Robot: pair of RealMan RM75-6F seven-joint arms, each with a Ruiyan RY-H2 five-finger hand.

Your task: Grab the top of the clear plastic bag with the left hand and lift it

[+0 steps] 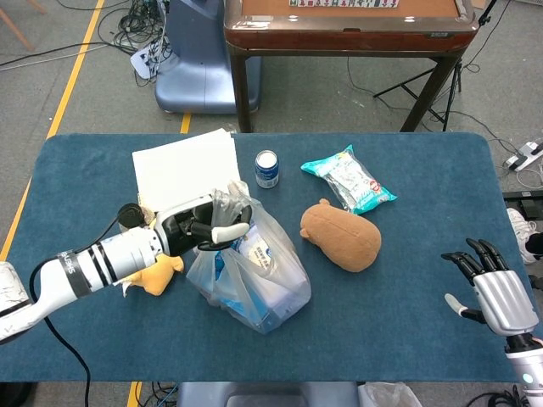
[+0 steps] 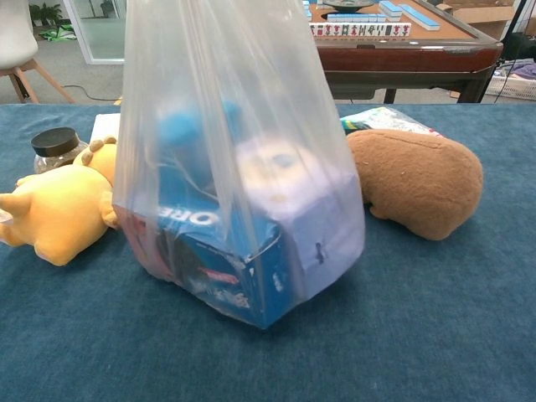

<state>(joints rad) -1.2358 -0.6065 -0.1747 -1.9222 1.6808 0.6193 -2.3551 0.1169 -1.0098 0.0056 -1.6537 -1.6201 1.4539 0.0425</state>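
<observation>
Lifting is under way: my left hand (image 1: 202, 231) clamps the gathered top of the clear plastic bag (image 1: 254, 275) of boxed snacks, my right hand (image 1: 496, 292) idles open-fingered near the blue table's (image 1: 407, 339) right edge, and next I'd raise straight up.

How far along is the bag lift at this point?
Done: the left hand grips the gathered top of the bag. In hand: the lift; in the chest view the plastic is pulled taut and the bag hangs tilted, one bottom corner low, whether touching the table is unclear. Left: raising it clear. The right hand is open, idle.
</observation>
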